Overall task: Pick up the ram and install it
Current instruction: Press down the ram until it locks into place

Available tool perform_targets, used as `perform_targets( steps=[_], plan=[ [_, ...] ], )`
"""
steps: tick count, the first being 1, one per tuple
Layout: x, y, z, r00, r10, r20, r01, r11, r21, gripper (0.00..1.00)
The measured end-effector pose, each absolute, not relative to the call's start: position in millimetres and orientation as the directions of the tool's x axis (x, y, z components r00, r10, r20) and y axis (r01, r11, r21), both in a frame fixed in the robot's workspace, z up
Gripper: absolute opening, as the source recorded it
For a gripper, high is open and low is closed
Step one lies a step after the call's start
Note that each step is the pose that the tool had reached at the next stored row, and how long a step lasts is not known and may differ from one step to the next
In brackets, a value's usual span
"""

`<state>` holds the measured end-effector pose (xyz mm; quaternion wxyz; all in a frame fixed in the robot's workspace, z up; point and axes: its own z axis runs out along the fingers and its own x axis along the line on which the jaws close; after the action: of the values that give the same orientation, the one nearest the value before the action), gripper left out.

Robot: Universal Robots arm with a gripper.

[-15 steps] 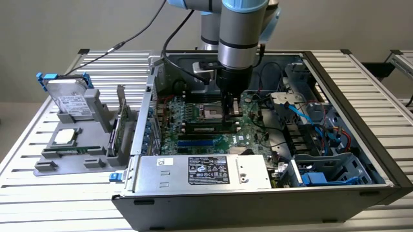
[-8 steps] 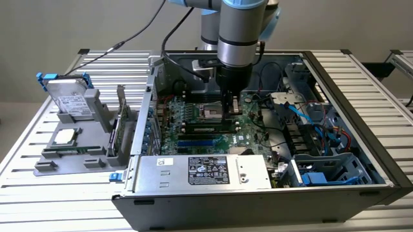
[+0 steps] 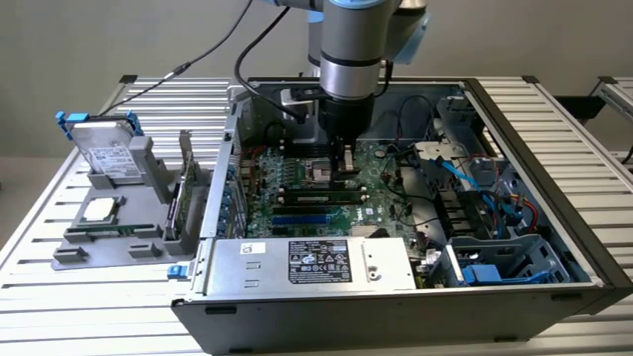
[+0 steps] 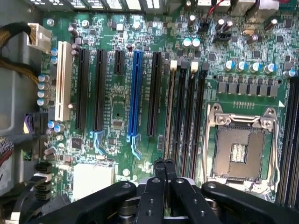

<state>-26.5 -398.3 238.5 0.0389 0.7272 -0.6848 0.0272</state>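
My gripper (image 3: 348, 169) hangs inside the open computer case, just above the motherboard (image 3: 296, 182). Its two black fingers (image 4: 159, 175) are pressed together with nothing between them. In the wrist view the gripper (image 4: 164, 162) sits over the end of the row of black memory slots, beside the empty processor socket (image 4: 240, 149). The ram (image 3: 322, 197) appears as a narrow green strip lying in one of these slots. In the wrist view it is a thin pale edge (image 4: 170, 116) running along the slot nearest the blue slot (image 4: 136, 93). How deep it sits I cannot tell.
A grey holder (image 3: 109, 248) at the exterior view's left carries a hard drive (image 3: 107, 152), a square silver chip (image 3: 102, 210) and an upright green expansion card (image 3: 183, 189). The power supply (image 3: 311, 259) fills the case front. Blue cables and drive cages (image 3: 490, 222) crowd the right side.
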Motion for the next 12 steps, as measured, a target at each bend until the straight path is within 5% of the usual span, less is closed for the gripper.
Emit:
perform_targets(
  steps=[12],
  plan=[
    [-50.5,-398.1,234.4,0.06,-0.994,0.093,-0.998,-0.059,0.016,0.1]
  ],
)
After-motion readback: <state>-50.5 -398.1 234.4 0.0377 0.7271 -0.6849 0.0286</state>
